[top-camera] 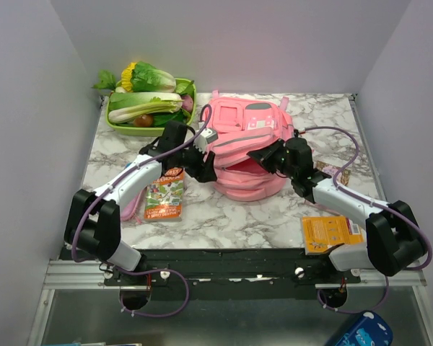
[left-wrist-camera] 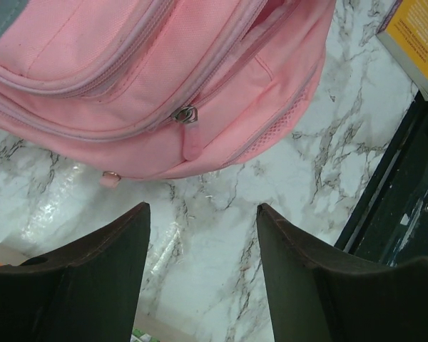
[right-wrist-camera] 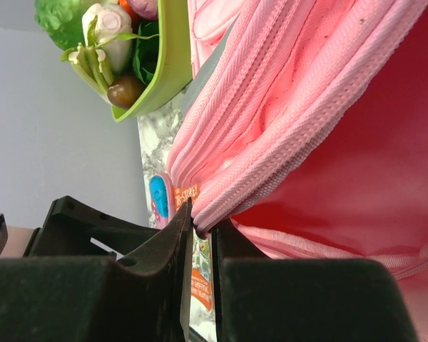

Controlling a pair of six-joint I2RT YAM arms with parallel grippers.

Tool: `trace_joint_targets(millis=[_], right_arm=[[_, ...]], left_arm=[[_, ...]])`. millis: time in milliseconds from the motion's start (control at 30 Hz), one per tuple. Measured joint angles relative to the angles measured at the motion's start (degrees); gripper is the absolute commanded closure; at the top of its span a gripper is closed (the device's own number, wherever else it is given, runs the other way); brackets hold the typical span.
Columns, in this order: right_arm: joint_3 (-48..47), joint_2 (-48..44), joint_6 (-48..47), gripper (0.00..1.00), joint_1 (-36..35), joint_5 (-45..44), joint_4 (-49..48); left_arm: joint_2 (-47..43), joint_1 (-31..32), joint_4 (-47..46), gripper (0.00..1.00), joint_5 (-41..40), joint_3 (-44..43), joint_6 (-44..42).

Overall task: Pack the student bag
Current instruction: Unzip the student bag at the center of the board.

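Pink student bag (top-camera: 249, 144) lies on a marble table (top-camera: 224, 216); right gripper (right-wrist-camera: 202, 226) pinches its open zipper edge, while left gripper (left-wrist-camera: 202, 206) hangs just beside it, jaws spread.

No text fully readable with confidence. Colourful flat paper booklet (top-camera: 164, 196) on the left of the marble table (top-camera: 224, 216): orange badge with white lettering at its top edge, too small to read fully from above. Same badge in the right wrist view (right-wrist-camera: 187, 194): letters slightly tilted, half hidden, only partly decipherable. Orange flat card booklet (top-camera: 330, 233) at the near right edge: dark print lines and small figures, unreadable.
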State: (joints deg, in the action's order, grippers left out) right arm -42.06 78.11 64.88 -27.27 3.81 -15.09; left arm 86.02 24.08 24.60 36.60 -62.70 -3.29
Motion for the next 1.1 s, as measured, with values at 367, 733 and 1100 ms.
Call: trace_joint_targets(millis=[367, 733, 1100], right_arm=[[0.0, 0.0, 0.0, 0.99, 0.0, 0.7, 0.0], [-1.0, 0.0, -0.4, 0.99, 0.0, 1.3, 0.2], [-1.0, 0.0, -0.4, 0.99, 0.0, 1.6, 0.1]], left_arm=[[1.6, 3.2, -7.5, 0.27, -3.6, 1.3, 0.1], [6.4, 5.3, -9.4, 0.27, -8.3, 1.2, -1.7], [8.4, 6.5, -11.3, 0.57, -11.3, 0.2, -1.2]])
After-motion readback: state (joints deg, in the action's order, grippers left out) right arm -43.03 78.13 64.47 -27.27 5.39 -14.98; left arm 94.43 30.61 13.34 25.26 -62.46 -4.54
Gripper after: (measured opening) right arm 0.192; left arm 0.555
